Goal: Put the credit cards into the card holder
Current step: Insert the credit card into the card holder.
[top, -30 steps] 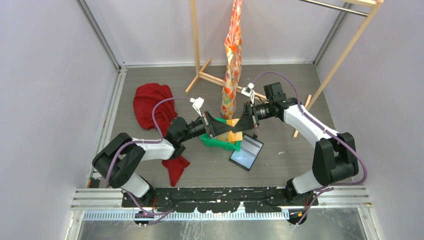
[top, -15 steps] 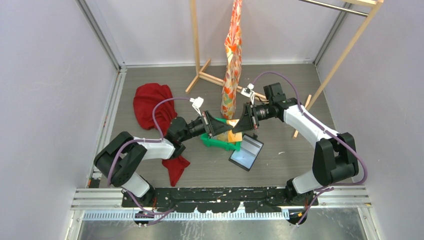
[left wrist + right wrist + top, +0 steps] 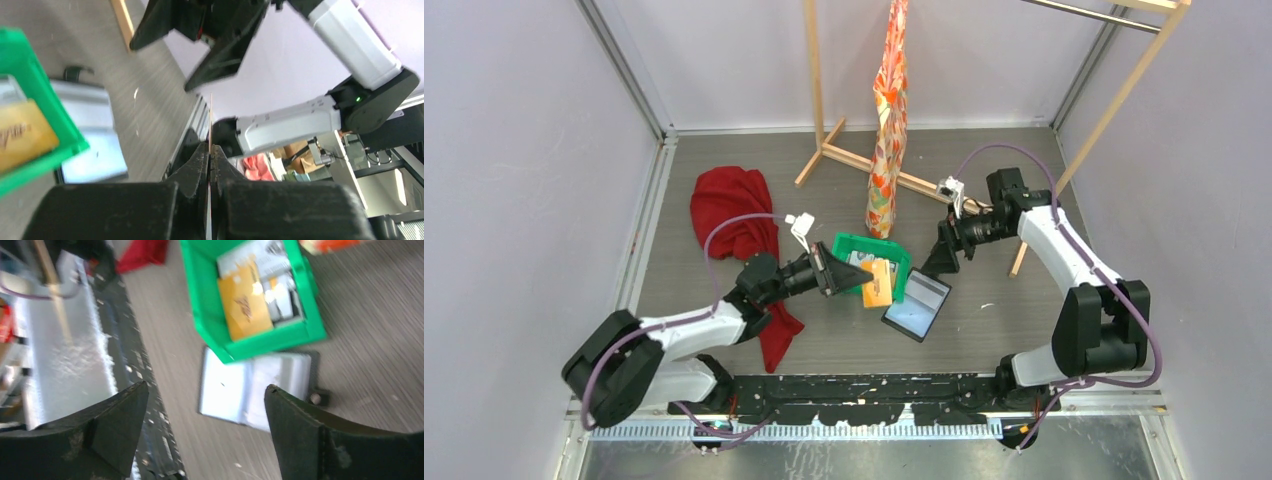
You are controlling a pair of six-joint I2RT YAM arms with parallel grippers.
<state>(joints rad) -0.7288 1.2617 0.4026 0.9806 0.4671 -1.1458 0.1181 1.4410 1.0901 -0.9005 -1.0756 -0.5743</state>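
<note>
An orange-yellow credit card (image 3: 878,286) hangs over the near rim of the green tray (image 3: 898,254), and my left gripper (image 3: 862,281) is shut on it. From the left wrist that card shows only as a thin edge (image 3: 211,117) between the closed fingers of my left gripper (image 3: 211,148). More credit cards lie in the tray, one orange-yellow (image 3: 245,310) and one whitish (image 3: 256,257). The card holder (image 3: 917,306) lies open on the table just right of the tray, pale lining up (image 3: 235,390). My right gripper (image 3: 941,262) is open and empty above the holder's far end (image 3: 206,387).
A red cloth (image 3: 730,215) lies at the left, partly under my left arm. A wooden rack foot (image 3: 844,152) and a hanging patterned cloth (image 3: 887,140) stand behind the tray. Another wooden rack leg (image 3: 1064,180) stands at the right.
Both grippers met over the tray on the orange card. The right gripper has since opened, let go and pulled back right. The left gripper has drawn the card toward the near side.
</note>
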